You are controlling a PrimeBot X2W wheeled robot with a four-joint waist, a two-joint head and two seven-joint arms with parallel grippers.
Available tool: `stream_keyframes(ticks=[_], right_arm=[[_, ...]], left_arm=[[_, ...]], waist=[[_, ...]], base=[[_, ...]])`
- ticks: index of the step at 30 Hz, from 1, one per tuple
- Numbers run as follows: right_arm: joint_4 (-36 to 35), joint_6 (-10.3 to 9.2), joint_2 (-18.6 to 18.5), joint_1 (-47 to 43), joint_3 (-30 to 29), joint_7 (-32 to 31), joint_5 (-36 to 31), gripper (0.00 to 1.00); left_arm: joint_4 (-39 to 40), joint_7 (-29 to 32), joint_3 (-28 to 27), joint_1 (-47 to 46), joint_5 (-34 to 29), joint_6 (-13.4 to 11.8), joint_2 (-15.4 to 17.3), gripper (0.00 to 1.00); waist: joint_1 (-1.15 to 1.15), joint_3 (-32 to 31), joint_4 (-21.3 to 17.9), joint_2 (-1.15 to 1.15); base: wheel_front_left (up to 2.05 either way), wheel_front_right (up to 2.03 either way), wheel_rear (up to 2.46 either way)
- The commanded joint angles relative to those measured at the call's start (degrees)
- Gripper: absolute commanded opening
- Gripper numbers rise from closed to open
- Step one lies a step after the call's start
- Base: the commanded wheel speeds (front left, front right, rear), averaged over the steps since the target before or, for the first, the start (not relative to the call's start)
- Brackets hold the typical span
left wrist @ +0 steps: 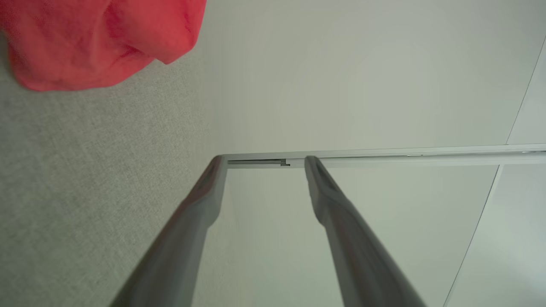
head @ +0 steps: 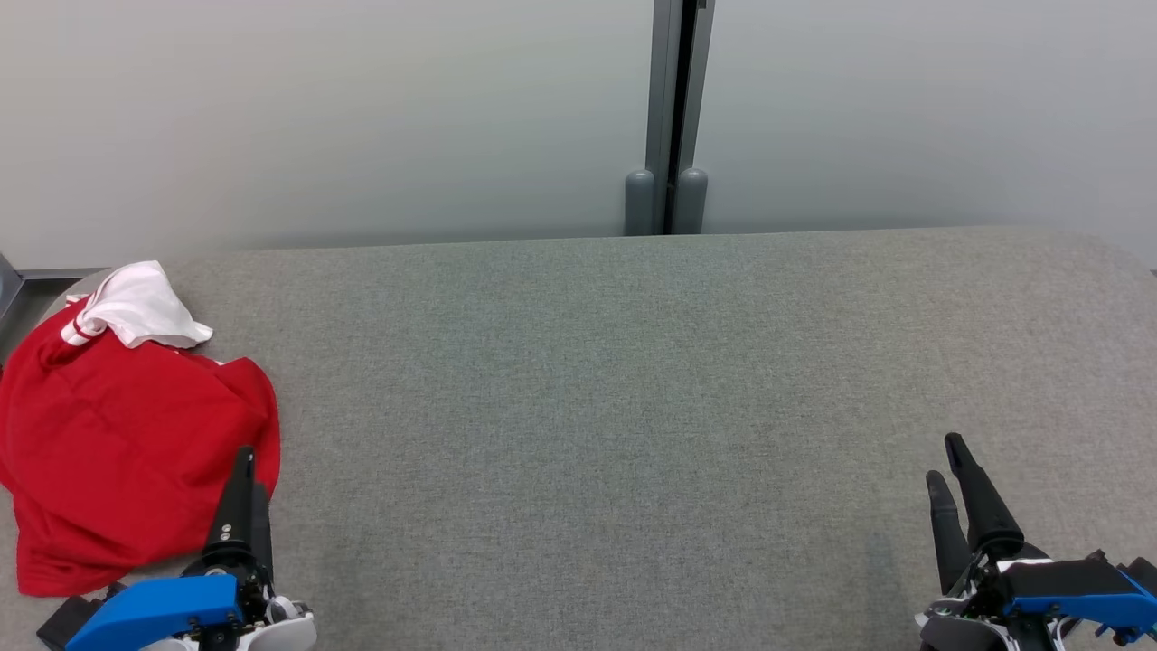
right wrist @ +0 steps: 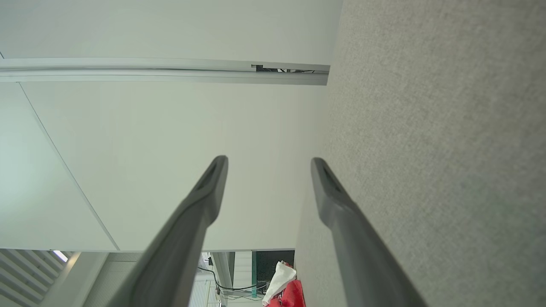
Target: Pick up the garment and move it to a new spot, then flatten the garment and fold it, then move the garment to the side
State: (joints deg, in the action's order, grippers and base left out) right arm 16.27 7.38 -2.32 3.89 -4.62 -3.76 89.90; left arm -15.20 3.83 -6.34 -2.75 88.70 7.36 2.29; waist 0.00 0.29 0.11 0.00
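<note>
A crumpled red garment (head: 126, 443) with a white sleeve or collar part lies at the left end of the grey table (head: 633, 407). Its red cloth (left wrist: 102, 38) also fills the upper left of the left wrist view, and a small piece of the garment (right wrist: 288, 292) appears far off in the right wrist view. My left gripper (head: 242, 470) rests at the lower left, right at the garment's near edge, its fingers (left wrist: 204, 192) apart and empty. My right gripper (head: 945, 461) stands open at the lower right, far from the garment, holding nothing.
A pale wall runs behind the table, with a grey vertical post (head: 669, 117) at its middle. The table's fabric surface stretches wide between the two grippers. The rounded table corner (head: 1112, 253) is at the far right.
</note>
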Motion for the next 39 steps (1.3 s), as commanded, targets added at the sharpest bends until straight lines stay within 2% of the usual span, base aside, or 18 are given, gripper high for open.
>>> stream_keyframes(ticks=[1, 12, 13, 15, 18, 39], right_arm=[[-1.28, 0.03, -0.20, 1.27, 0.43, 0.65, -1.58, 1.00], [-2.83, 0.04, -0.27, 1.78, 1.86, 3.21, -10.28, 1.00], [-3.61, 0.05, -0.30, 2.02, 2.60, 4.39, -15.53, 1.00], [-3.61, 0.05, -0.30, 2.02, 2.60, 4.39, -15.53, 1.00], [-4.19, 0.06, -0.33, 2.17, 3.08, 5.29, -19.39, 1.00], [-5.51, 0.09, -0.45, 2.58, 5.35, 9.23, -38.31, 1.00]], left_arm=[[1.52, -0.71, 0.22, -1.83, -1.75, 0.02, 0.44, 1.00], [3.29, -3.27, -0.04, -2.31, -12.03, 0.04, 0.49, 1.00], [4.32, -4.44, 0.20, -2.47, -17.95, -0.28, 0.51, 1.00], [4.32, -4.44, 0.20, -2.47, -17.95, -0.28, 0.51, 1.00], [4.93, -5.33, 0.70, -2.48, -23.01, -0.82, 0.53, 1.00], [5.34, -9.32, 3.06, -2.87, -46.31, -2.66, 0.75, 1.00]], waist=[[0.00, 0.01, 0.02, 0.00], [0.00, 0.14, 0.15, 0.00], [0.00, 0.21, 0.21, 0.00], [0.00, 0.21, 0.21, 0.00], [0.00, 0.28, 0.24, 0.00], [0.00, 0.52, 0.44, 0.00]], base=[[0.00, 0.00, 0.00], [0.00, 0.00, 0.00], [0.00, 0.00, 0.00], [0.00, 0.00, 0.00], [0.00, 0.00, 0.00], [0.00, 0.00, 0.00]])
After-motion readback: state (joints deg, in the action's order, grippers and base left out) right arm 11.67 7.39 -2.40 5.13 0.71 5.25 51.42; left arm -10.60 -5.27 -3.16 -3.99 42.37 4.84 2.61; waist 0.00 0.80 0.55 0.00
